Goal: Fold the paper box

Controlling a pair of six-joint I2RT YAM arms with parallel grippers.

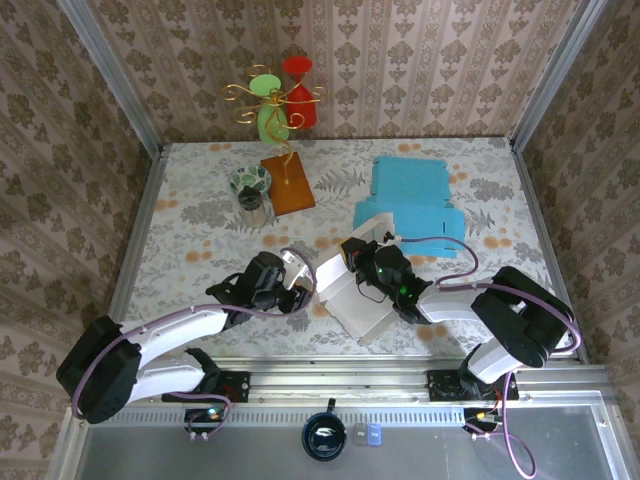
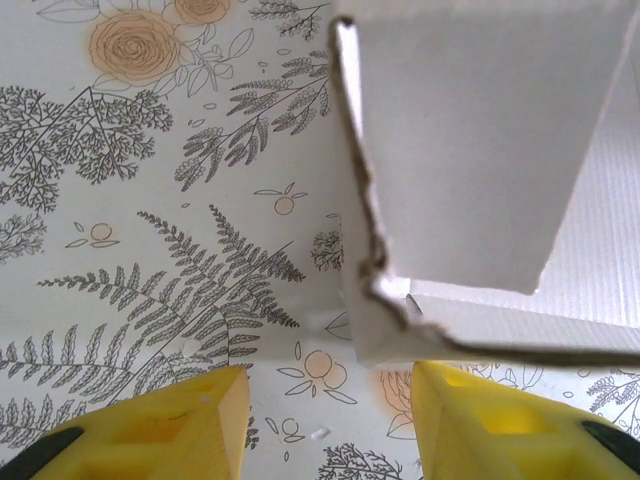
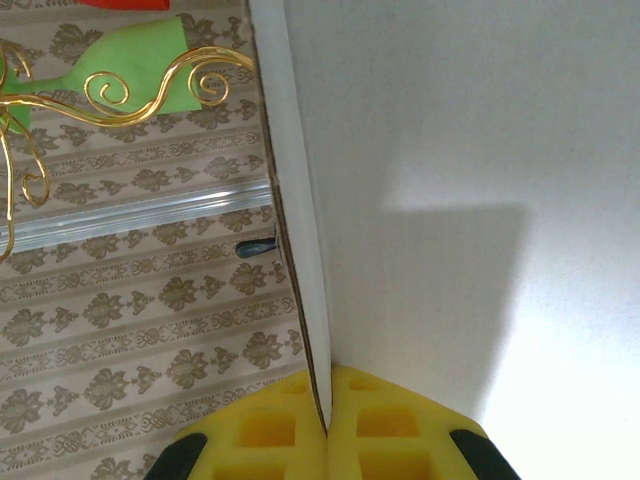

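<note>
Box (image 1: 345, 295), white card and part folded, sits on the table (image 1: 200, 230) near its front edge, between the two arms. The right gripper (image 3: 325, 400) is closed on the edge of one upright panel, the card pinched thin between its yellow fingers. The left gripper (image 2: 330, 410) is open, its fingers apart and low over the table. A ragged box corner lies just ahead of them, nearer the right finger and not in the gap.

The main risk, as I judge it, is the pinch. It holds only a narrow strip of card, so a sideways push from the left could pull the panel free or tear the edge. The box is light, so a push set too low may slide it across the table rather than bend the flap. The left fingers could also catch the ragged corner and crease the card off its fold line.
</note>
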